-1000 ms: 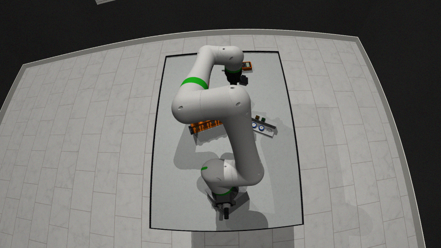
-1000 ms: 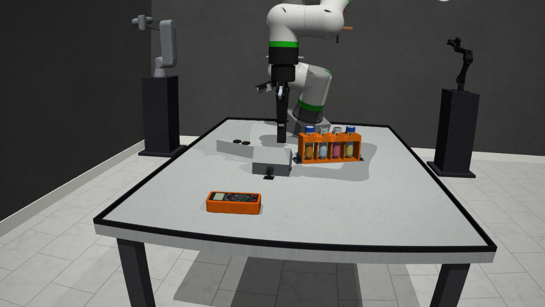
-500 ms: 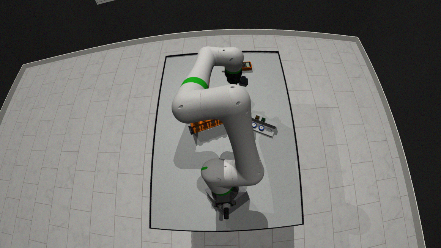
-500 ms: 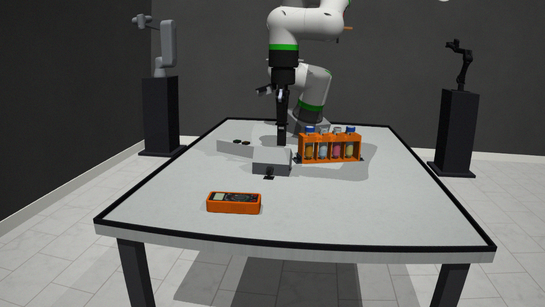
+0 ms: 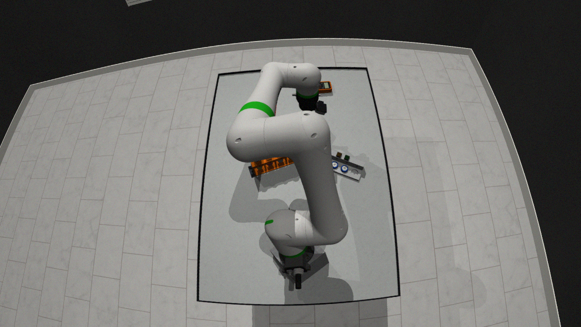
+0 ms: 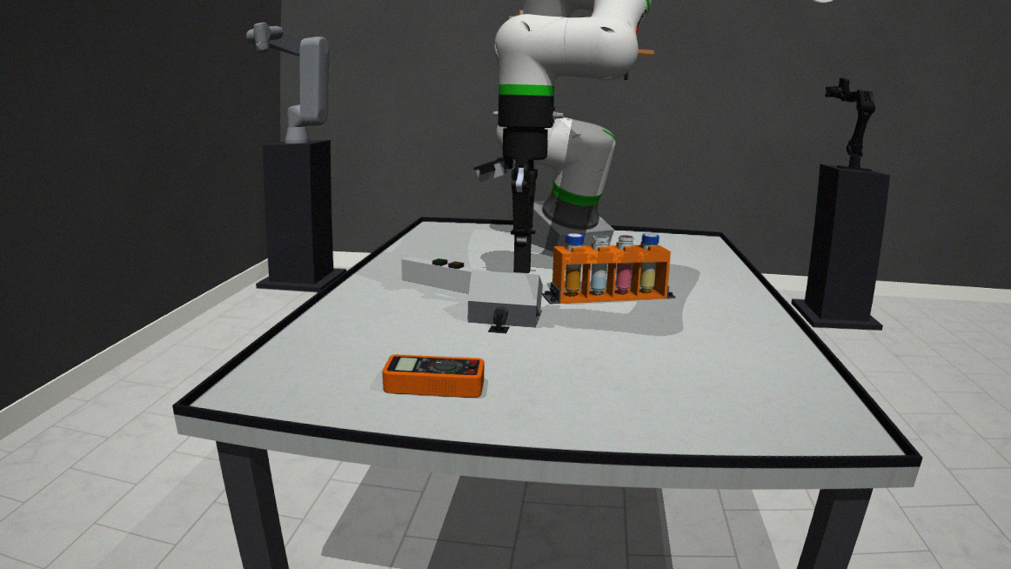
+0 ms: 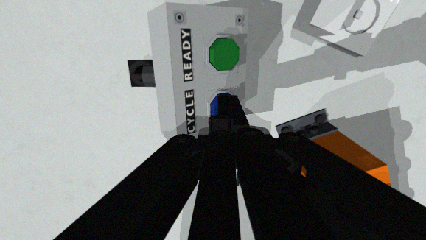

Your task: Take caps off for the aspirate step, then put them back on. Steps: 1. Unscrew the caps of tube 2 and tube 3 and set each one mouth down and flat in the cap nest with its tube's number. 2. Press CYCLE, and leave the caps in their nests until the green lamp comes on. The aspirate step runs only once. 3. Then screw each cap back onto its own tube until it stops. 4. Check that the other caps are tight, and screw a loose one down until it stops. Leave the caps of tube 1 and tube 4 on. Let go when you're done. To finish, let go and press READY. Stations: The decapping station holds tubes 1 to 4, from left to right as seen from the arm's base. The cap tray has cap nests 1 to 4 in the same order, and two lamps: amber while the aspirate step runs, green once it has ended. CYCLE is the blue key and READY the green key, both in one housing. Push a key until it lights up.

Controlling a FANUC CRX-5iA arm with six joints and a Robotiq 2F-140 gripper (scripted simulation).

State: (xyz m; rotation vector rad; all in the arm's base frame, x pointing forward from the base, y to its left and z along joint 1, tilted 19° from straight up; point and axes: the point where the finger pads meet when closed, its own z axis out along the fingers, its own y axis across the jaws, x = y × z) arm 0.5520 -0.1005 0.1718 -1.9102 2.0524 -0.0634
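My gripper (image 7: pixel 227 111) is shut and empty, pointing straight down with its tips on or just above the blue CYCLE key (image 7: pixel 217 104), which they mostly hide. The green READY key (image 7: pixel 224 54) beside it in the grey housing (image 6: pixel 504 297) is uncovered. In the exterior view the gripper (image 6: pixel 521 259) stands at the top of the housing. The orange rack (image 6: pixel 610 271) holds the tubes: the two outer ones wear blue caps, the two middle ones are open. Two blue caps (image 5: pixel 339 166) lie in nests of the cap tray (image 5: pixel 348 167). The tray's two lamps (image 6: pixel 446 264) look dark.
An orange multimeter (image 6: pixel 433 374) lies near the table's front edge in the exterior view. The rack's corner (image 7: pixel 350 154) is close to the right of my fingers. An empty cap nest (image 7: pixel 359 16) shows at the top right of the wrist view.
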